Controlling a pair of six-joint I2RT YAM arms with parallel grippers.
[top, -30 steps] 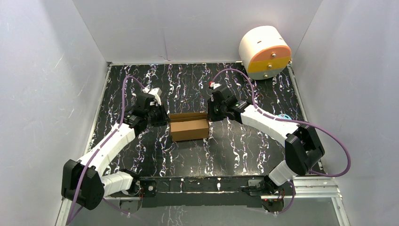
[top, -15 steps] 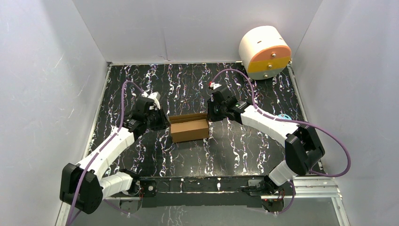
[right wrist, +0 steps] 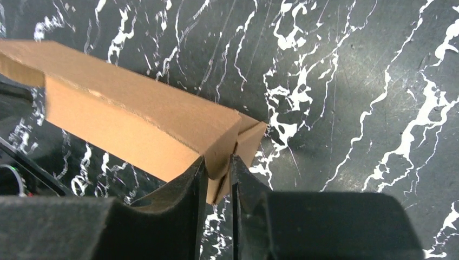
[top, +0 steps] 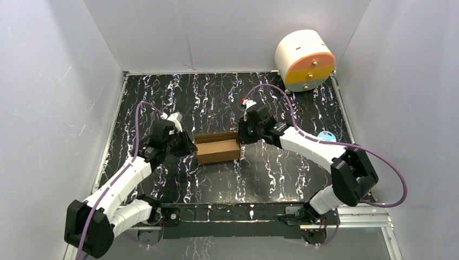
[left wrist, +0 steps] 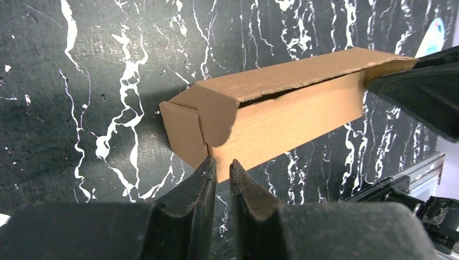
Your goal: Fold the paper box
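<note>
Nearest the bench's (top: 216,97) near edge, the left hand (left wrist: 220,165) has its jaws almost together at the lower corner of one end of the paper box (top: 218,149); I cannot tell whether it pinches cardboard. At the other end, the right hand (right wrist: 218,162) is narrow and holds the edge of the end flap. The paper box lies lengthwise at the bench's middle, its lid slightly ajar. A white cylinder (top: 303,58) stands at the far right corner.
</note>
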